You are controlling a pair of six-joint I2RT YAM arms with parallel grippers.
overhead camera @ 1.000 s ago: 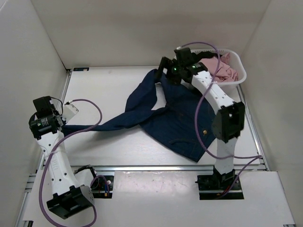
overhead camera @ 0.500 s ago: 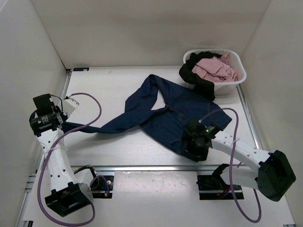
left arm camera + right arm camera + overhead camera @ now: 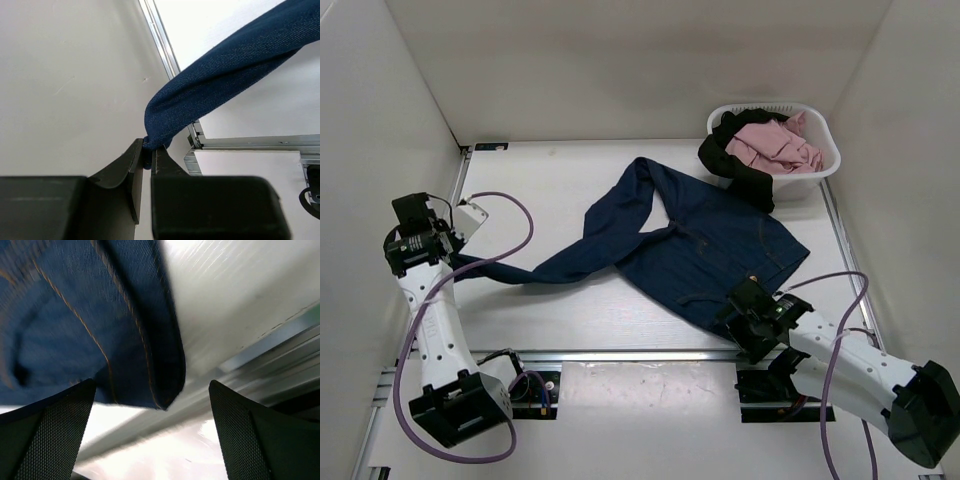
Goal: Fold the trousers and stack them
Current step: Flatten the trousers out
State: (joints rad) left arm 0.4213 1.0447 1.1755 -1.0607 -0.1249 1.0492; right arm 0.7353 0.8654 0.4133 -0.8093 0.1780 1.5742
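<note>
The desk (image 3: pixel 540 180) carries the navy trousers (image 3: pixel 720 255) spread across its middle. 1 leg is stretched left, its hem pinched shut in the left jaws at the desk's left edge. The black trousers (image 3: pixel 745 170) hang over the rim of the laundry basket (image 3: pixel 830 165), far right. The right arm (image 3: pixel 840 355), at the basket 1 second ago, has swung to the near edge. The right jaws gape wide and empty, with the denim's near waist corner between them. It looks ready to pinch that corner and pull the pair flat.

The left arm rises from the lower left of the frame to the left edge, where its hand (image 3: pixel 449 259) is pinched tight on a leg end of the navy trousers (image 3: pixel 720 250). The right arm lies low across the lower right, its hand (image 3: pixel 734 318) spread wide.
</note>
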